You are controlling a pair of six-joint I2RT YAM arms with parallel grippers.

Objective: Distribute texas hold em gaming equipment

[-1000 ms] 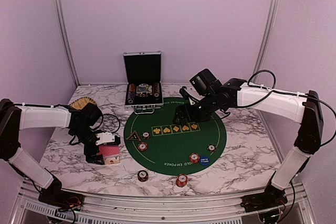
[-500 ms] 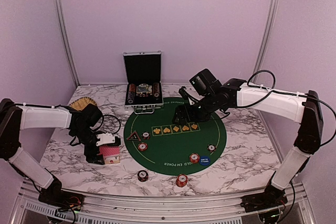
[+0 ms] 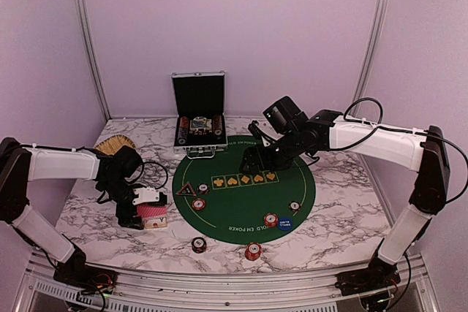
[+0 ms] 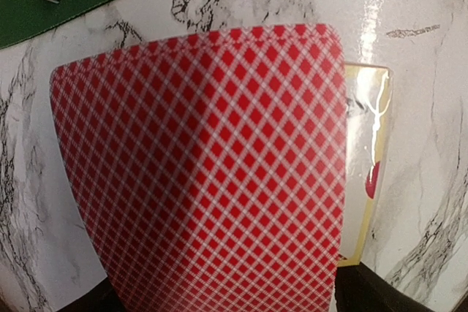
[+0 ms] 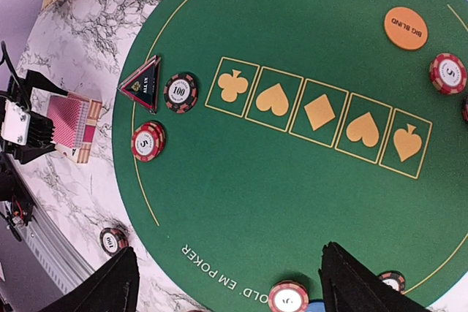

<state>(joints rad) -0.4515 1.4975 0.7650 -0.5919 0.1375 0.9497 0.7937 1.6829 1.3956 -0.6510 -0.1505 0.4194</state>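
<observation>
Green felt mat: round, in the middle of the table. Every place below is given from it.
Red-backed cards: one pile, off the mat's left edge on the marble table. It lies on a pale yellow-edged card or box, and which of the two cannot be told.
Left claw: down at the pile, with a dark finger showing on either side of the top card's near end. Whether it has pinched the card or only brackets it cannot be told.
Cards' long axis: runs out from between the left claw's jaws, leaning a little, so the jaws face the long edges.
Nearer arm: the left, right at the pile. The right arm is well apart from it, across the mat.
Right claw: released, jaws wide with nothing between them, hovering over the mat.
Poker chips: seven piles counted — four on the mat in the top view, two just off its near edge, and one at its far right seen only by the right wrist. A sliver at that view's edge is too cut off to count.
Marker discs: two — the orange disc at the mat's far right, and the blue disc at its near right, touching a chip.
Black triangular marker: one, at the mat's left rim, just beside a chip.
Coming move: probably lifting the top card toward the mat. It depends on the left jaws squeezing across the card's short width.
</observation>
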